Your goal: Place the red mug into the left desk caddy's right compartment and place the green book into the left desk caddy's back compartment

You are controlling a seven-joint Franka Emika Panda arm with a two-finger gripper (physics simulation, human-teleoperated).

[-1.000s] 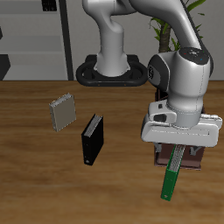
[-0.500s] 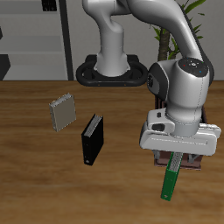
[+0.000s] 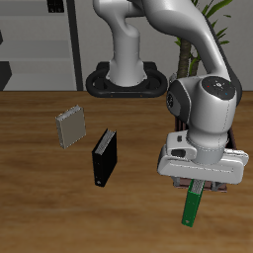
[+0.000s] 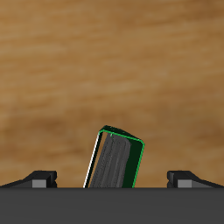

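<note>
The gripper [image 3: 202, 184] hangs directly over the green book [image 3: 194, 205], which stands on edge, turned a little relative to the jaws, near the counter's [image 3: 40, 198] front edge. In the wrist view the book [image 4: 116, 161] sits between the two fingertips [image 4: 40, 178] with clear gaps on either side, so the jaws are released and spread wide, touching nothing.

The main risk is the book's turned angle between the jaws. If the jaws close while off-centre, one finger would likely meet the cover first and push the thin book flat before the other arrives. A pinch taken too near the top edge could let it pivot and slip when lifted.

The left desk caddy [image 3: 219, 176] is almost wholly hidden behind the gripper body; only a dark sliver shows, so its cells cannot be judged from here. It seems to stand just behind the book, so a descent could clip its wall.

The black book [image 3: 105, 158] and grey book [image 3: 71, 126] stand well apart, farther back.
</note>
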